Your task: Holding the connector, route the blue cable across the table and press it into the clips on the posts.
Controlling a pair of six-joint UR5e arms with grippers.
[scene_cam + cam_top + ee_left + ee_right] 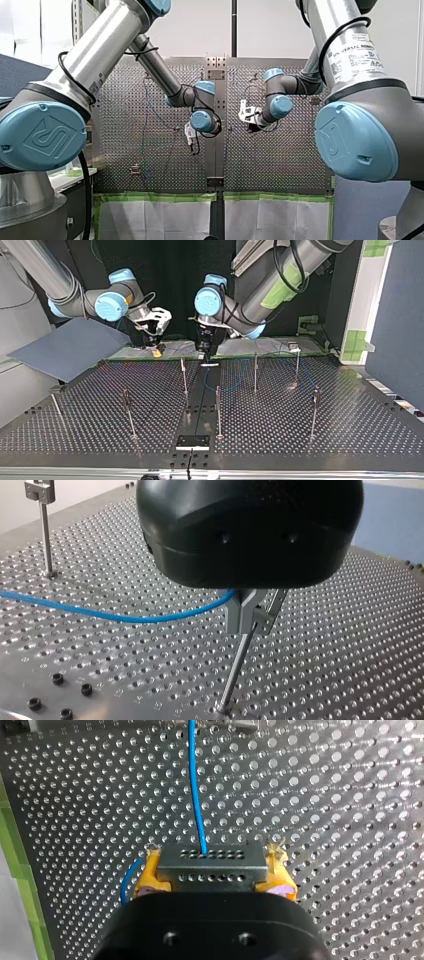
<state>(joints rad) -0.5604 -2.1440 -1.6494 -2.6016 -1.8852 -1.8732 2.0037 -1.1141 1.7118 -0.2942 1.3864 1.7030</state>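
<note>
- Near edge, top view: the perforated metal desk carries thin upright posts; the nearest on the right has the blue cable at its clip.
- Farther in: the blue cable lies slack, meeting a clip under my left end effector, which is closed.
- Far edge: my right end effector is clenched on the connector. Routing seems early; next, tension the cable and seat it.
- Beyond: dark backdrop, grey-blue panel at the view's left.

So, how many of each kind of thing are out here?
7 thin metal posts, counted in the top view
1 blue cable
1 grey perforated metal connector block
2 silver robot arms with blue joints
Total: 11
</note>
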